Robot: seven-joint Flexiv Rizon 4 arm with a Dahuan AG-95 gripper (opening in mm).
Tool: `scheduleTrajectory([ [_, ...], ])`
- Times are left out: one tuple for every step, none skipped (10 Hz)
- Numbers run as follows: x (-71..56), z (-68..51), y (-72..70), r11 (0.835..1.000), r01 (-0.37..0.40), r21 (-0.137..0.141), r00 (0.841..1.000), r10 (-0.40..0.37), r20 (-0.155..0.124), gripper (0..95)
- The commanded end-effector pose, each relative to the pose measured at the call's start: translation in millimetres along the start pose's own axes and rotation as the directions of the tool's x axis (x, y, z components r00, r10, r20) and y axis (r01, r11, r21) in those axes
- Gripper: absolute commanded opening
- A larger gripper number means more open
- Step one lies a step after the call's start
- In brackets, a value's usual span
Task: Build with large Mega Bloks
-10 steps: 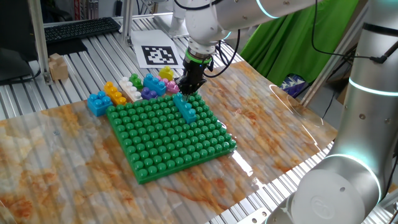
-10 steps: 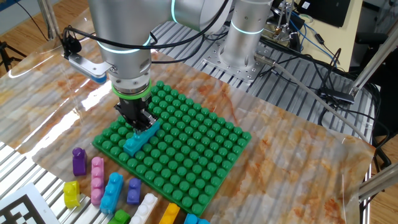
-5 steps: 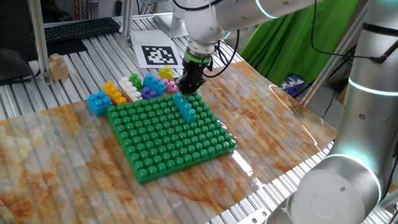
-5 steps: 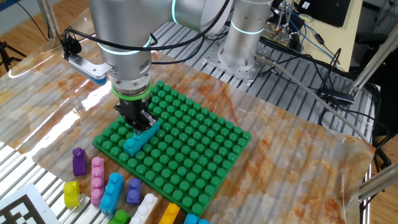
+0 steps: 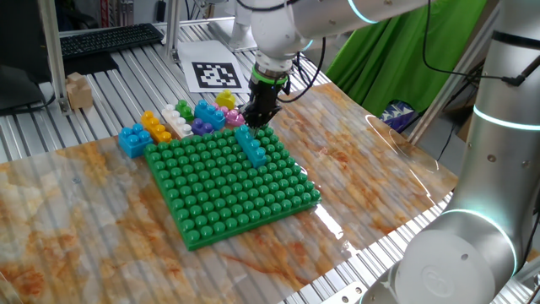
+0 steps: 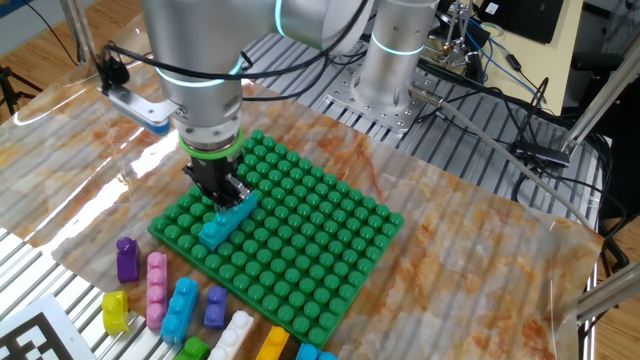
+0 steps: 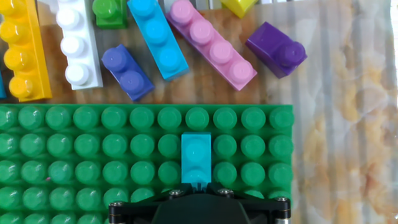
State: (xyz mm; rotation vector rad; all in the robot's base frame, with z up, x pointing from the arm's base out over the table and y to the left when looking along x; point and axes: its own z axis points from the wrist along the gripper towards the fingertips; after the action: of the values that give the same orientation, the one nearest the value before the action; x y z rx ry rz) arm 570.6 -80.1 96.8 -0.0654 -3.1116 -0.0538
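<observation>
gripper [image 6: 226, 190] low over teal brick [image 6: 226, 222], fingers apparently clamped on its middle. brick sits on green baseplate [image 6: 330, 250], near bench's back edge by loose bricks [image 5: 173, 121]. step: seating brick. next: press square, release, lift straight.

The Flexiv Rizon arm [image 6: 205, 45] is built of fat silver-grey cylinders with glowing cyan rings at the joints; a green band circles the wrist; black cables loop around it; the gripper [image 6: 222, 189] is black, with small screws along its body.
</observation>
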Motion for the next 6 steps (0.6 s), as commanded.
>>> scheduleTrajectory([
  [1.2,-1.5,-0.1,1.000,-0.002,0.004,1.000,0.002,0.009,0.0],
  [1.2,-2.2,0.2,1.000,-0.003,0.002,1.000,0.003,0.008,0.0],
  [0.9,-2.1,0.3,1.000,-0.003,0.002,1.000,0.003,0.007,0.0],
  [-0.4,2.5,1.3,1.000,-0.004,-0.002,1.000,0.004,0.005,0.0],
  [-2.6,12.1,3.1,1.000,-0.008,-0.008,1.000,0.008,0.005,0.0],
  [-4.0,19.6,4.2,1.000,-0.008,-0.009,1.000,0.009,0.009,0.0],
])
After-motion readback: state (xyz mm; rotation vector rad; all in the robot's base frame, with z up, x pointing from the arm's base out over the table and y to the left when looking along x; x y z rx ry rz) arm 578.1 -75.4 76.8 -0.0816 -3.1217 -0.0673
